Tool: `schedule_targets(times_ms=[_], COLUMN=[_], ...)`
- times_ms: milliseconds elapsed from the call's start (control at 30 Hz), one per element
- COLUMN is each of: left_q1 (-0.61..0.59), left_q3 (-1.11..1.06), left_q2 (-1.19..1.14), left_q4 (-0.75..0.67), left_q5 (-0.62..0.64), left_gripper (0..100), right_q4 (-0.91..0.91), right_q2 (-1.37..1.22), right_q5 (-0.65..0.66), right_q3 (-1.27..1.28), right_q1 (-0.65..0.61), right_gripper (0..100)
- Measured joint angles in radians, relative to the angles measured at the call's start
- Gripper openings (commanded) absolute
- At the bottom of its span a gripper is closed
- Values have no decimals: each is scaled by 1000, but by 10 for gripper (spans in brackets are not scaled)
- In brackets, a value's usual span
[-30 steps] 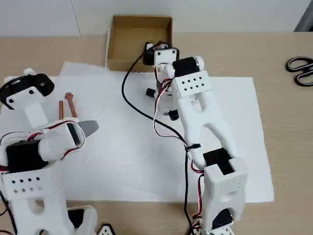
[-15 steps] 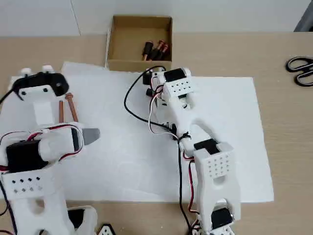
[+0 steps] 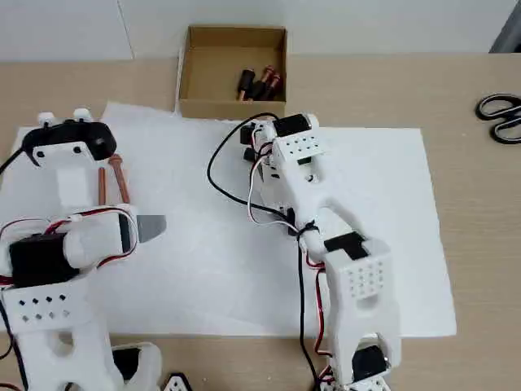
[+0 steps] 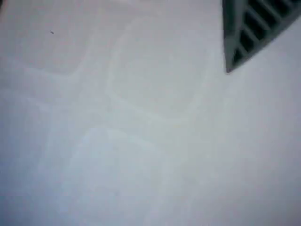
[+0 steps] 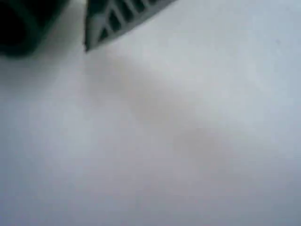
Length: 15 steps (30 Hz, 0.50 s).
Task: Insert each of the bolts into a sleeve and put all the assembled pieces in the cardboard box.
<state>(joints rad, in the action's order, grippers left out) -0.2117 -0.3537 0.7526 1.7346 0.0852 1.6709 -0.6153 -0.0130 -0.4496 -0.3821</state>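
The cardboard box (image 3: 195, 65) stands at the table's far edge with several assembled pieces (image 3: 259, 82) in its right half. Two copper bolts (image 3: 119, 176) lie side by side on the white paper at the left. My left gripper (image 3: 63, 120) hangs just right of them, pointing down at the paper; one ribbed finger (image 4: 254, 28) shows, nothing opposite it, so it is open and empty. My right gripper (image 3: 251, 138) is low over the paper just in front of the box, open, one finger (image 5: 117, 19) showing. A black sleeve (image 5: 19, 23) lies close beside that finger.
A large white paper sheet (image 3: 203, 277) covers the table's middle. Scissors (image 3: 501, 116) lie at the far right edge. Cables loop from the right arm (image 3: 358, 285) across the paper. The left arm's body (image 3: 57, 269) fills the near left corner.
My right gripper has pulled back from over the box to the paper, and the assembled pieces now lie uncovered in the box. My left gripper has stayed about where it was.
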Motion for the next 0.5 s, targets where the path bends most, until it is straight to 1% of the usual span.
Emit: schedule_targets(times_ms=[167,267,500], left_q1=[0,0,0], left_q3=[0,0,0], left_q2=[0,0,0], left_q4=[0,0,0], left_q5=[0,0,0], left_gripper=[309,309,309], right_q4=[0,-8,-153], right_q2=[157,216,235], right_q5=[-6,-32,-120], right_q3=[101,175,359], right_q1=[11,21,17], right_gripper=[176,176,176])
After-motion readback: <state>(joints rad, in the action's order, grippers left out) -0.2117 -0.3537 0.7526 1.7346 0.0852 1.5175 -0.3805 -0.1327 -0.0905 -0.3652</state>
